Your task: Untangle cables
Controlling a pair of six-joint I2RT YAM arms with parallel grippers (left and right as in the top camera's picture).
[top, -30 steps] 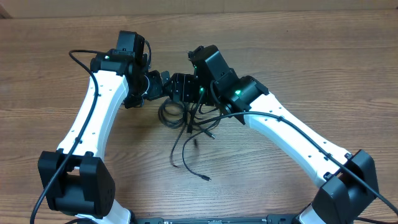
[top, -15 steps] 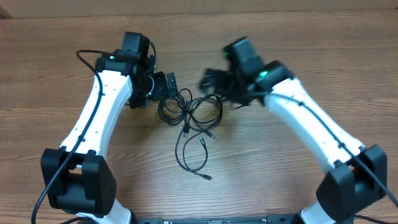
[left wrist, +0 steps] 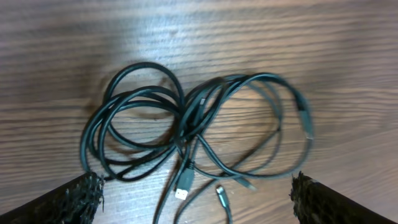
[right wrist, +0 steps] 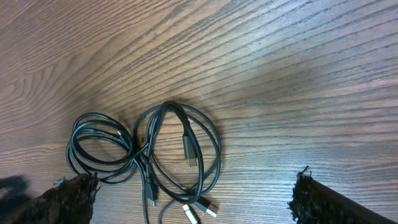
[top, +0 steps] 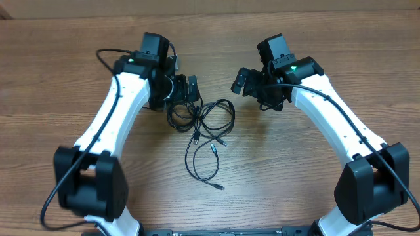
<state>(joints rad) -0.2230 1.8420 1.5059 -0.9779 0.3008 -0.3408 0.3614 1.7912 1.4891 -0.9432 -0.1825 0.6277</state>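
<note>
The cables (top: 209,121) are thin black cords lying loose on the wooden table, with a small coil at the left, a wider loop at the right and a long loop trailing toward the front. Their plug ends lie near the middle. They also show in the left wrist view (left wrist: 186,118) and the right wrist view (right wrist: 155,149). My left gripper (top: 187,92) is open and empty, just behind the coil; its fingers (left wrist: 196,190) hang above the table. My right gripper (top: 241,82) is open and empty, off to the right of the cables (right wrist: 194,186).
The wooden table (top: 315,190) fills the view. Both white arms reach in from the front corners, with thicker black wires along them.
Both grippers were together at the bundle a second ago. My right gripper has let go and swung back to the right. The cables now lie spread on the table. My left arm shifted slightly right.
</note>
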